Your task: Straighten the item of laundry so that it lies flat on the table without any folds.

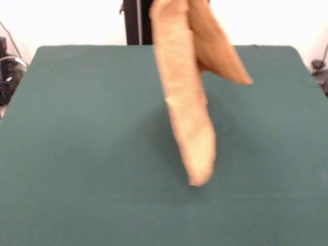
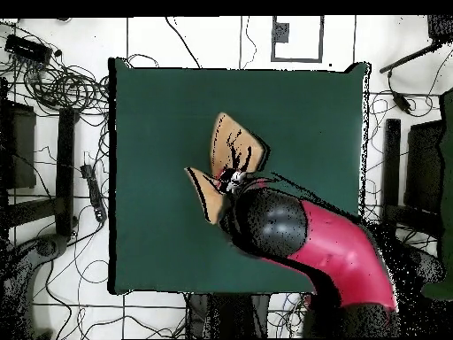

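Note:
The golden-orange towel [image 1: 187,102] hangs in the air over the middle of the green table [image 1: 77,154], folded lengthwise into a long drooping strip with a second flap sticking out to the right. Its top runs out of the front view, so the gripper is hidden there. In the overhead view the gripper [image 2: 235,181] sits at the end of the red and black arm [image 2: 336,252], shut on the towel [image 2: 232,146], which spreads out on two sides of it above the table [image 2: 159,115]. The towel's lower end does not touch the table.
The black pedestal [image 1: 132,23] stands behind the table's far edge. Cables and gear [image 2: 53,88] lie on the floor beside the table, and dark stands [image 2: 416,168] are on the other side. The arm reaches in over the table from the robot's side.

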You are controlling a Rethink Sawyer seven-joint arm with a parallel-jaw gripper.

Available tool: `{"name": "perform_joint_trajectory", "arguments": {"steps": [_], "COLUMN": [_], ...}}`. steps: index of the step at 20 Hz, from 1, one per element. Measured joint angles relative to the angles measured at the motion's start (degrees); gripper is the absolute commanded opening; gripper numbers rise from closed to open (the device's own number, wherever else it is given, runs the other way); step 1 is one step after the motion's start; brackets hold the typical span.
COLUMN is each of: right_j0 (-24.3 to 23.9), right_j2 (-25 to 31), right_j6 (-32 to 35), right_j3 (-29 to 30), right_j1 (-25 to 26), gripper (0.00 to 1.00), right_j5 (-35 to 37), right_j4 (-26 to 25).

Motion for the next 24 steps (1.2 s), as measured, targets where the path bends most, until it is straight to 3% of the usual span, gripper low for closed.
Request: {"name": "perform_joint_trajectory", "arguments": {"steps": [5, 15, 24], "right_j0": [-5.4, -14.3, -21.1], "right_j2": [1.9, 8.2, 12.8], "right_j6": [-0.1, -1.8, -1.8], "right_j3": [-3.2, -6.8, -8.7], "right_j1": [-1.1, -0.9, -3.9], "gripper": [0.0, 0.0, 0.0], "right_j5": [6.2, 7.9, 19.4], "right_j4": [-1.7, -5.1, -8.1]}}
